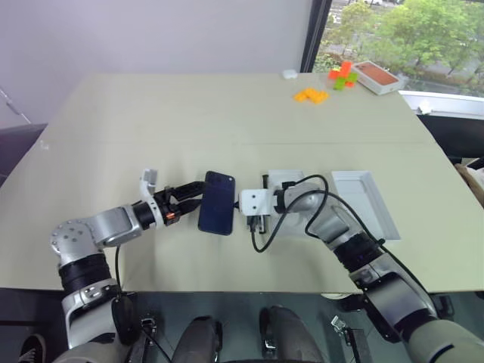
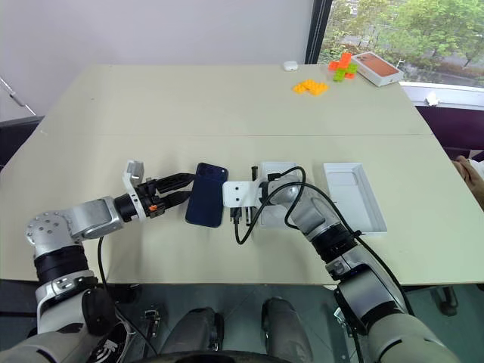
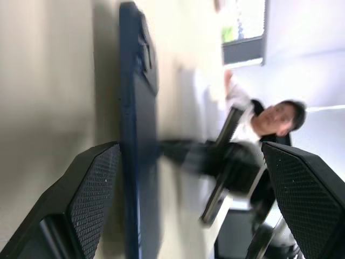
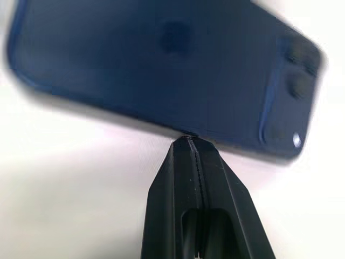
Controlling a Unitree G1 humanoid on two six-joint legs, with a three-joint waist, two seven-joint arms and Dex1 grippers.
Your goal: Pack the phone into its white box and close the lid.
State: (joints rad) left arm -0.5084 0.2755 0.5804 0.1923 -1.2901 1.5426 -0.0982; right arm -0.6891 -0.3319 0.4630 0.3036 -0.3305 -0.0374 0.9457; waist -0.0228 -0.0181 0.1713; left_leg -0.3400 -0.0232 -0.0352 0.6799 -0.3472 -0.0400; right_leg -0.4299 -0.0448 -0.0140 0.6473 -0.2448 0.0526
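The broad beige tabletop (image 1: 227, 113) lies under my fingers. Just past my right wrist, away from the fingertips, sits the shallow white cardboard box (image 2: 278, 201), and beyond it the white tray-like lid (image 1: 367, 203). Between my two grippers lies the slim, dark navy-blue smartphone (image 1: 218, 203), back up, camera cluster at its far corner. My left gripper (image 1: 194, 199) stands wide open at one long edge; my right gripper (image 4: 190, 141), pressed shut, touches the opposite edge.
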